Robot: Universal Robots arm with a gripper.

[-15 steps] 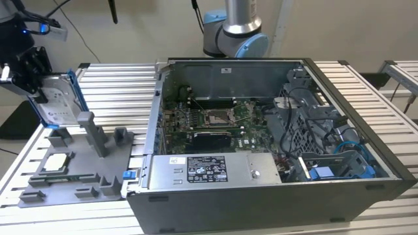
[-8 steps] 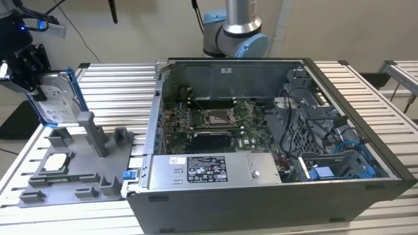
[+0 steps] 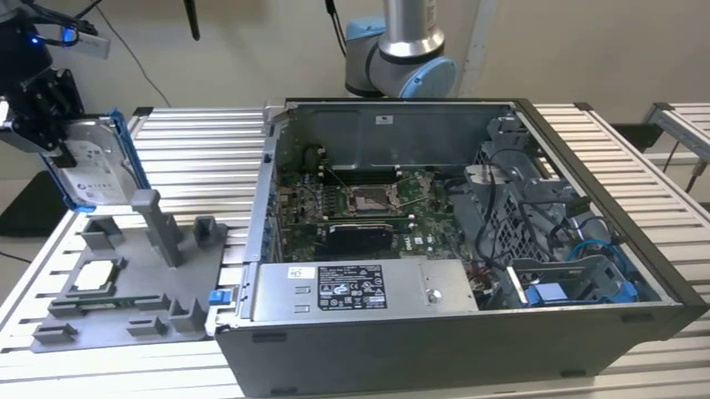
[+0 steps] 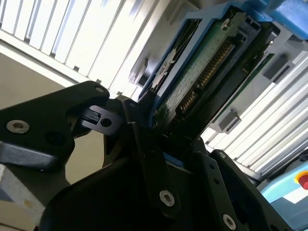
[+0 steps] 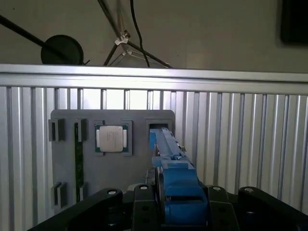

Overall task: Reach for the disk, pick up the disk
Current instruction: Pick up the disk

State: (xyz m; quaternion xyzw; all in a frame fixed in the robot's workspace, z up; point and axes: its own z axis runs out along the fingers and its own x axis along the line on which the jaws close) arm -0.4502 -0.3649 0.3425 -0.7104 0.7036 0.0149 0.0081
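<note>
The black gripper (image 3: 53,137) is closed on the disk (image 3: 98,170), a flat rectangular silver-grey metal hard drive with a white printed label on its face and a blue plastic bracket around its edges; in the exterior view the disk stands nearly upright on edge, leaning a little, at that view's far left, with the gripper clamped on its upper part; its lower edge hangs just above the far-left corner of a grey moulded plastic tray (image 3: 133,312), close to a slotted holder there, and whether it clears that holder fully I cannot tell.

In the first wrist view the gripper's (image 5: 175,195) black fingers (image 5: 139,195) sit tight on either side of the blue bracket of the disk (image 5: 169,161), and the tray (image 5: 65,159) lies beneath; a small square silver chip (image 5: 113,138) rests in a pocket of the tray, just beside a rectangular slot near the disk's far end.

In the second wrist view the disk (image 4: 202,72) shows its green circuit board framed by the blue bracket, gripped from both sides.

The tray lies on a ribbed silver metal surface (image 3: 199,141); beside it, toward the exterior view's right, lies an open black computer case (image 3: 621,249) with a long grey labelled power-supply box (image 3: 355,287) inside its near edge; the grey and blue arm (image 3: 405,50) rises behind the case.
</note>
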